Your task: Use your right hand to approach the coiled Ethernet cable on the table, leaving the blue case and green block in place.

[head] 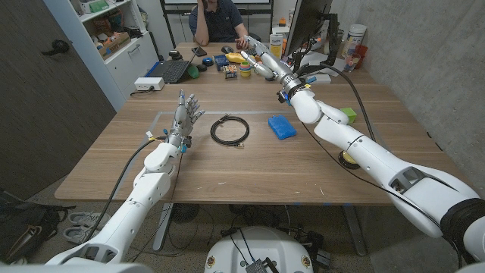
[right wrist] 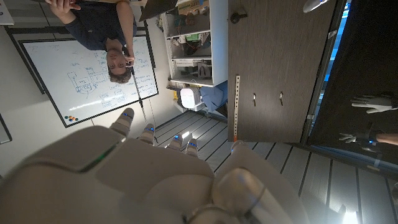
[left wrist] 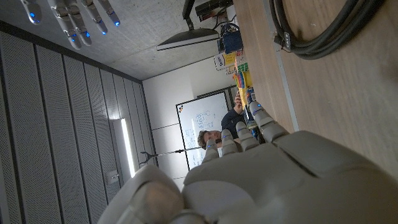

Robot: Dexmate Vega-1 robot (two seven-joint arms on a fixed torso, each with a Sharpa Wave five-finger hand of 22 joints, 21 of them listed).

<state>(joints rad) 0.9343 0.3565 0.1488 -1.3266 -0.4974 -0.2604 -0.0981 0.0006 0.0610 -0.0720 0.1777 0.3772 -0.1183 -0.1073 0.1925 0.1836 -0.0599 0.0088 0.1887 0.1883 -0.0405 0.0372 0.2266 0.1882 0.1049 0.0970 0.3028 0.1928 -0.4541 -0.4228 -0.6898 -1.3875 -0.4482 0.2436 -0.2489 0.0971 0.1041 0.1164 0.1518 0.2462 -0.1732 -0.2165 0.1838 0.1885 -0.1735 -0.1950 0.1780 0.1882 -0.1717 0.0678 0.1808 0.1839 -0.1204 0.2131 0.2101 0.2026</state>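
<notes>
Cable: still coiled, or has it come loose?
Coiled. The cable lies in a round loop flat on the table, between the left hand and the blue case.

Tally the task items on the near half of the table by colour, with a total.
Black: 1, the coiled Ethernet cable
Blue: 1, the blue case
Green: 1, the green block, partly behind the right arm
Total: 3

An office or lab workroom: a person (head: 220,19) sits at the far end of a long wooden table (head: 227,163) beside a laptop (head: 170,70), with a written-on whiteboard (right wrist: 87,74), storage shelves (head: 114,34) and a concrete wall (head: 424,53).
</notes>
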